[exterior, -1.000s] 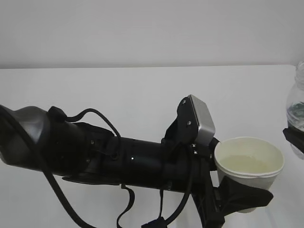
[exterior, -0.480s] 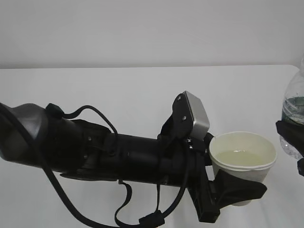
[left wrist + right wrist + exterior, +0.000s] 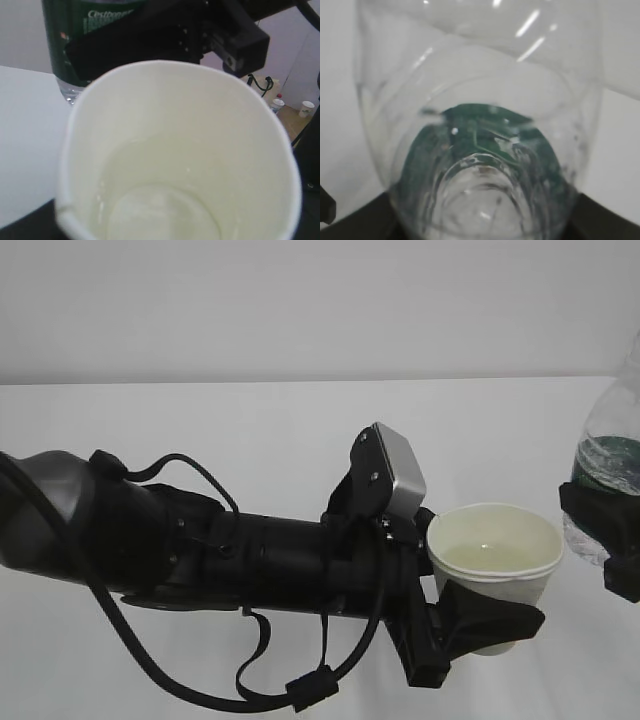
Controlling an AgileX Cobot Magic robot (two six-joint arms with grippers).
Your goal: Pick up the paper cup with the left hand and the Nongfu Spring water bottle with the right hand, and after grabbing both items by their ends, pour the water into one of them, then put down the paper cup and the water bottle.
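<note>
The paper cup (image 3: 497,562) hangs upright above the white table (image 3: 250,440), and my left gripper (image 3: 495,602) is shut on its lower wall. One black finger (image 3: 500,625) wraps the front. In the left wrist view the cup (image 3: 175,115) fills the frame, with a little clear water (image 3: 162,212) lying in its bottom. The Cestbon water bottle (image 3: 612,455) stands just right of the cup at the frame's edge. My right gripper (image 3: 600,535) is shut on it across the green label. From the right wrist I look down along the bottle (image 3: 480,115), dark fingers (image 3: 602,220) flanking its base.
My left arm (image 3: 200,555) lies across the middle of the table with loose cables looping under it. A plain wall rises behind the table's far edge (image 3: 300,380). Small cups (image 3: 305,107) stand on the floor far off in the left wrist view.
The left arm has carried the cup leftward. The bottle, in the right gripper, has come further in from the right edge, closer to the cup.
</note>
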